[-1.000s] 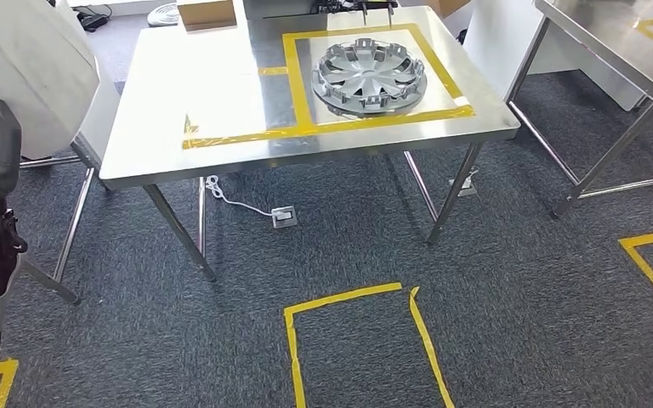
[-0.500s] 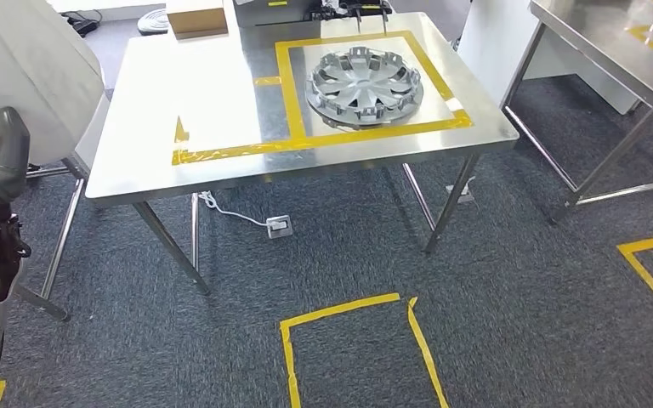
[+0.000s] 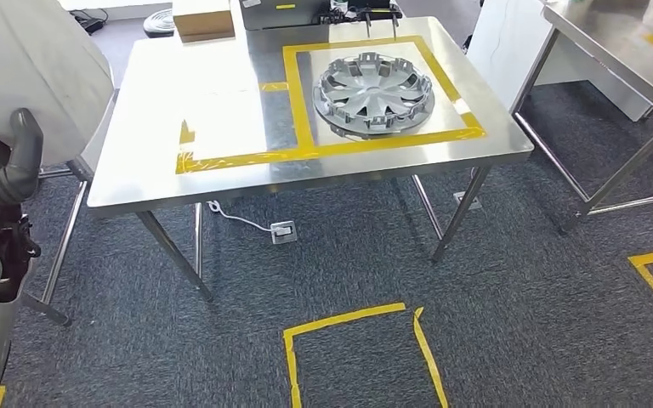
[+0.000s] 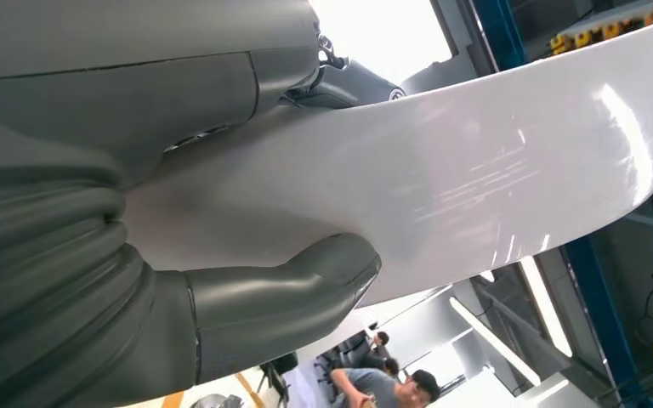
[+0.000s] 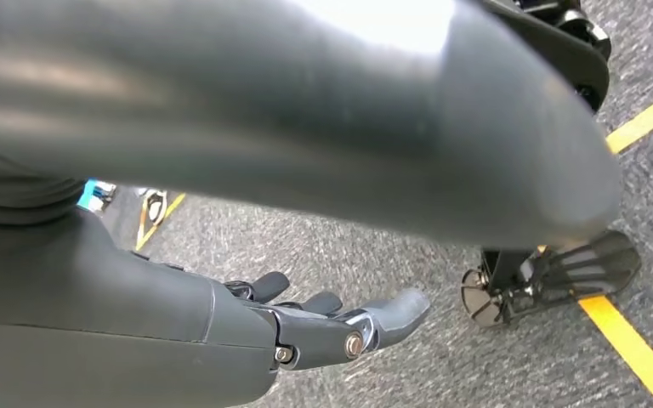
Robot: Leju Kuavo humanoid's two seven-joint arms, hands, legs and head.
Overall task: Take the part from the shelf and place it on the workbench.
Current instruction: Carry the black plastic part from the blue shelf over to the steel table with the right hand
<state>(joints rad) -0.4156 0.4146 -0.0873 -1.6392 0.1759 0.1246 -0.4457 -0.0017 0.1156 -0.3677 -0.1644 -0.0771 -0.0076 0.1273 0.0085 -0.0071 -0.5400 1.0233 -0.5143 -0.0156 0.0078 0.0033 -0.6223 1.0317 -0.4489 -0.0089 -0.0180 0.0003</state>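
The left hand (image 4: 247, 314) is gripping a large white panel (image 4: 476, 170), thumb pressing its face. The right hand (image 5: 323, 327) is hanging with fingers loosely extended, holding nothing.

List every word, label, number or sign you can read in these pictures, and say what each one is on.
None can be read.
The dark box at the table's far edge carries a yellow label, too small to read.
The hubcap, the cardboard box and the white part held by the left hand show no print.
The yellow tape is plain.
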